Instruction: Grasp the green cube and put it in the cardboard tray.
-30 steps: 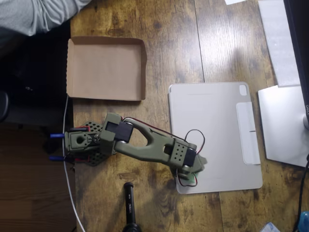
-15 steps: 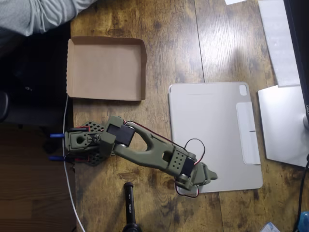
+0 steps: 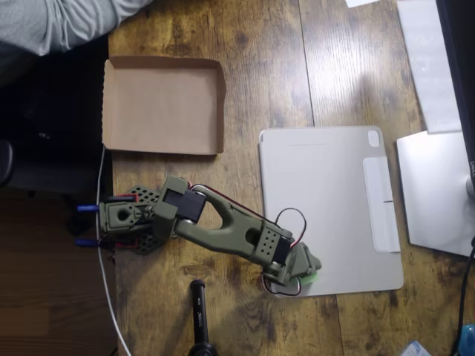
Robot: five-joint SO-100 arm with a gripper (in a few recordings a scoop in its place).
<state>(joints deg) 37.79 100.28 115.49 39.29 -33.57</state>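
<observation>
Over tablet's bottom edge, gripper [image 3: 306,273] swung back, green cube [image 3: 309,279] peeking

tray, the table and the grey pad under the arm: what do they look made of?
Cardboard tray: brown corrugated-looking cardboard, matte, with folded-up walls and a serrated cut edge on its left side. Table: wood or wood-look planks, visible grain, knots and plank seams, low sheen. Grey pad: smooth, pale grey, rounded corners, camera cut-out; looks like a tablet cover, plastic or similar, not certain.

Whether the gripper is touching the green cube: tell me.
Cannot tell. In the overhead view the gripper covers most of the green cube; only a lime sliver shows at its edge, with neither contact nor gap plainly visible.
</observation>
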